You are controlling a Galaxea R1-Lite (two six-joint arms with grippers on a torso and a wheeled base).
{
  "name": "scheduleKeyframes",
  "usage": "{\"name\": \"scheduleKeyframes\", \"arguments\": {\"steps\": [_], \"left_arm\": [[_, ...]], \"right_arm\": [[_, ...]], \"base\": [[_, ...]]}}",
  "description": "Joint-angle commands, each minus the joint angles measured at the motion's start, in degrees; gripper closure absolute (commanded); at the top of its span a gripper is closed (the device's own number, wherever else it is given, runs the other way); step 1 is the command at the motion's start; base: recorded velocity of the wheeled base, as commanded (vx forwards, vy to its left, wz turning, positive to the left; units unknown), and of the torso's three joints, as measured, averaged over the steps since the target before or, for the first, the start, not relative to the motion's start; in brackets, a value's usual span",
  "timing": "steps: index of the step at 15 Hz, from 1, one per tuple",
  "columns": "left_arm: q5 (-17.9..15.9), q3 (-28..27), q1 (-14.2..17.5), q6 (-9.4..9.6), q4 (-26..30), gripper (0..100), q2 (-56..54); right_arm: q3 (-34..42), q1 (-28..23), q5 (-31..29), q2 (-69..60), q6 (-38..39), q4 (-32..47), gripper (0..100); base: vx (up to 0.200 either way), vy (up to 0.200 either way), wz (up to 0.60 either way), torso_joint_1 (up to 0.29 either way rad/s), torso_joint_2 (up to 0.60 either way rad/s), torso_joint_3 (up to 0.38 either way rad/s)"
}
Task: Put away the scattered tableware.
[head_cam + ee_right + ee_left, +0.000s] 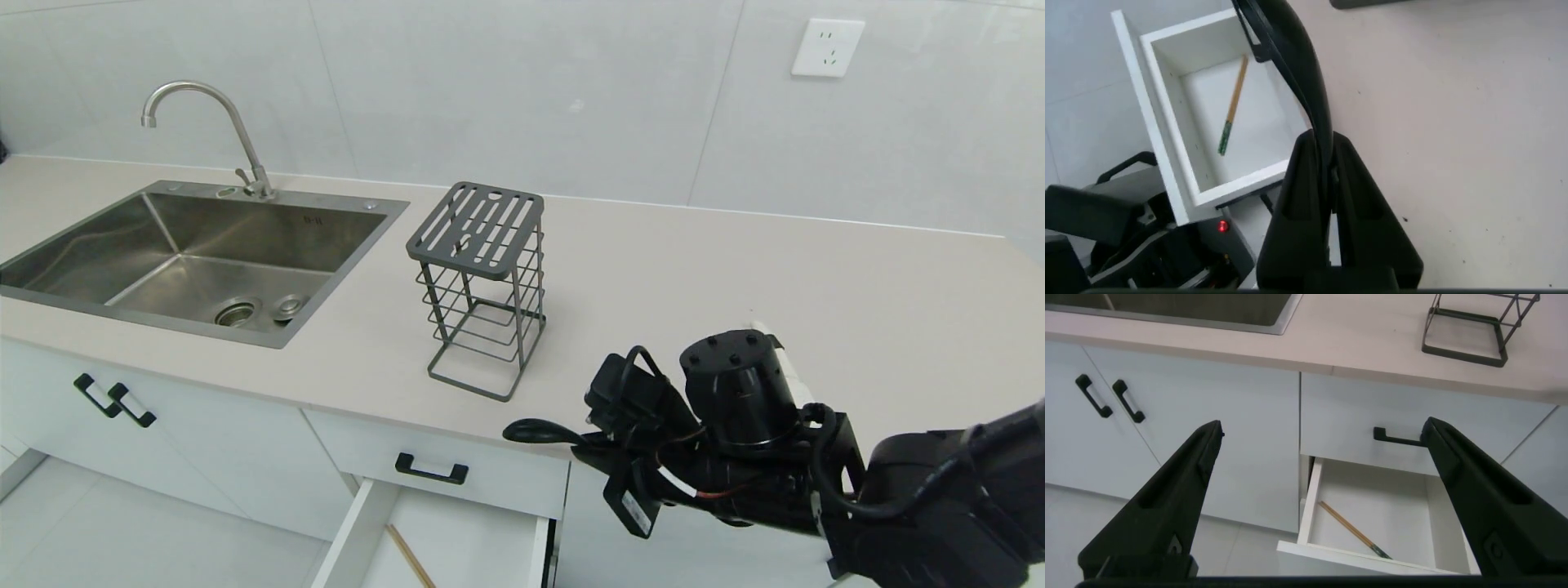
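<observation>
Right claw [1323,175] clamps black spoon [1290,57] handle.
Open drawer [1308,498] with chopstick [1351,529] below it; left claw [1323,429] spread wide.

Sink [163,324] is set in the counter [694,269] at left, rack [478,224] stands right of it, and open drawer [1308,506] below the near edge holds one chopstick [1351,531].

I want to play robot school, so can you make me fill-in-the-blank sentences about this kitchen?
The right tool is shut on a long black spoon, while the left tool is ____.
The pulled-out white drawer holds ____ thin wooden chopstick with a green tip.
The steel sink lies on the robot's ____ of the dark grey wire rack.
Missing words: open; one; left.
</observation>
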Motion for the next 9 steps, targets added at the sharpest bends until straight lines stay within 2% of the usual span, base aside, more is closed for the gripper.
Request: {"name": "scheduleKeyframes", "arguments": {"steps": [1, 9], "left_arm": [[-0.01, 0.01, 0.01, -0.04, -0.01, 0, 0.09], [-0.01, 0.01, 0.01, -0.04, -0.01, 0, 0.09]], "right_arm": [[0.26, 2.9, 0.15, -0.21, 0.16, -0.05, 100], [-2.82, 9.4, 0.33, 1.29, 6.67, 0.04, 100]], "base": [[0.0, 0.0, 0.0, 0.0, 0.0, 0.0], [0.0, 0.0, 0.0, 0.0, 0.0, 0.0]]}}
